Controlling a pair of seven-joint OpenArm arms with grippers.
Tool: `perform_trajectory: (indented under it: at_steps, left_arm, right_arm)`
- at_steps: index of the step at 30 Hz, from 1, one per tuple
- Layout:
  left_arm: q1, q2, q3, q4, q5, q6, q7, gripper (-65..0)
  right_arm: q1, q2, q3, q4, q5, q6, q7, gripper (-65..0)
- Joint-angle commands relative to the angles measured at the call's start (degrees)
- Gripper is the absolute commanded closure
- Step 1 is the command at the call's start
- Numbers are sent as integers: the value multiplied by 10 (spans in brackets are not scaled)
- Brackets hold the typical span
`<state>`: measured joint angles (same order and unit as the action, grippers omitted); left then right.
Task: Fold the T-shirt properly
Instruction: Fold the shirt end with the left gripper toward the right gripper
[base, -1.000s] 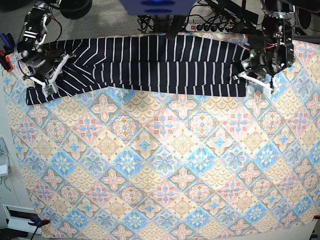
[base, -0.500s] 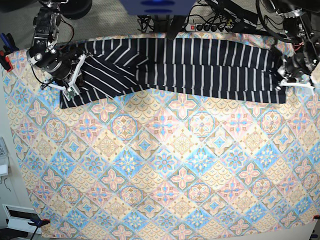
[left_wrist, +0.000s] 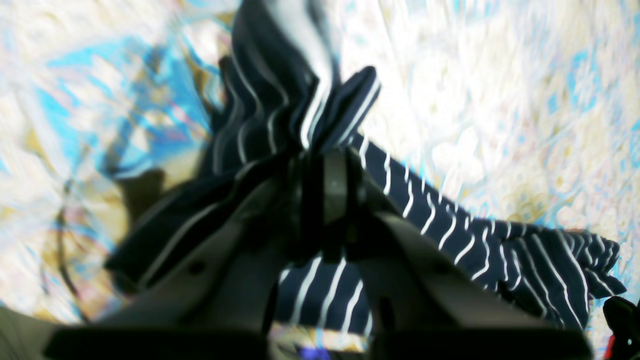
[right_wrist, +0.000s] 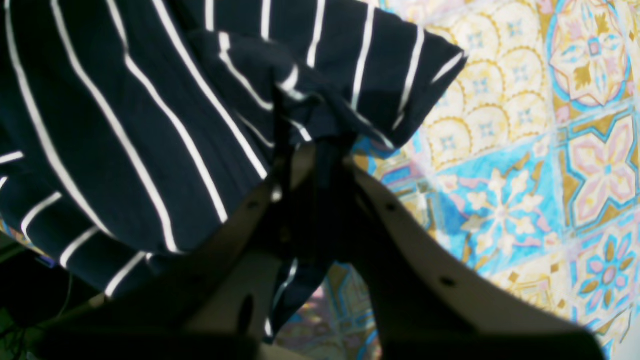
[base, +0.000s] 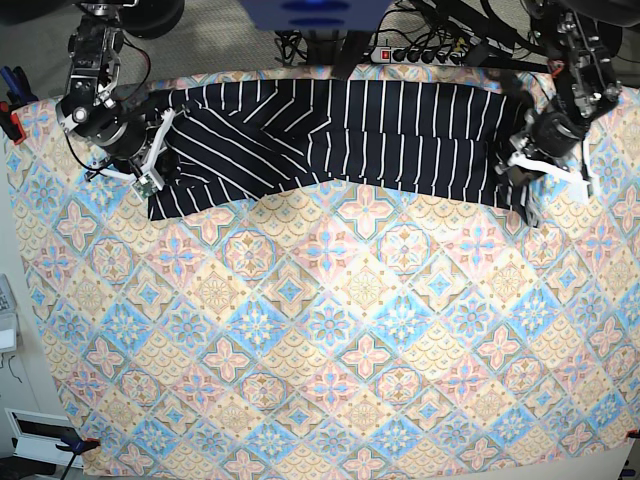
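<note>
The T-shirt (base: 350, 130), dark navy with thin white stripes, lies stretched in a long band across the back of the table. My right gripper (base: 150, 178) is at its left end, shut on a bunched corner of the cloth. In the right wrist view the fingertips (right_wrist: 320, 150) pinch a fold of the T-shirt (right_wrist: 125, 125). My left gripper (base: 525, 188) holds the right end. The left wrist view shows that gripper (left_wrist: 320, 150) shut on gathered cloth of the T-shirt (left_wrist: 500, 240), which trails off to the right.
The pastel diamond-patterned tablecloth (base: 330, 330) covers the whole table. A power strip (base: 420, 55) and cables lie behind the back edge. Red clamps hold the cloth at the left edge (base: 10, 125) and the front left corner (base: 80, 445).
The shirt has shifted to the right along the back edge. My right gripper carried its end rightward. My left gripper swung far right, then came back left and higher, bunching the cloth.
</note>
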<state>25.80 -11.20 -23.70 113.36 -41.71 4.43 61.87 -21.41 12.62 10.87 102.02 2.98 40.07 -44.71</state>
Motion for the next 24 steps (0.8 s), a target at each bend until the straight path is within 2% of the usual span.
perform_trajectory:
  at_steps: [1,5,12,16,22,24]
  left_arm:
    - [4,7,19,10,-11,-6,-5,0]
    - [5,32,93,11,-11,-6,-5,0]
    - [2,40,222,11,-11,-2,-5,0]
    - [4,56,240,10,-7,-2,-5,0]
    - [2,53,256,8,-5,-2,-5,0]
    - [4,53,255,8,-4,-2,-5,-26]
  right_arm:
    - [3,7,5,9,4,-1,9,-58]
    - [4,7,6,9,4,-1,11,-58]
    - [4,7,7,9,2,-1,11,-58]
    - [4,7,7,9,2,-1,12,-57]
    - [4,7,7,9,2,-1,12,-59]
    - [4,7,7,10,2,-1,12,-59]
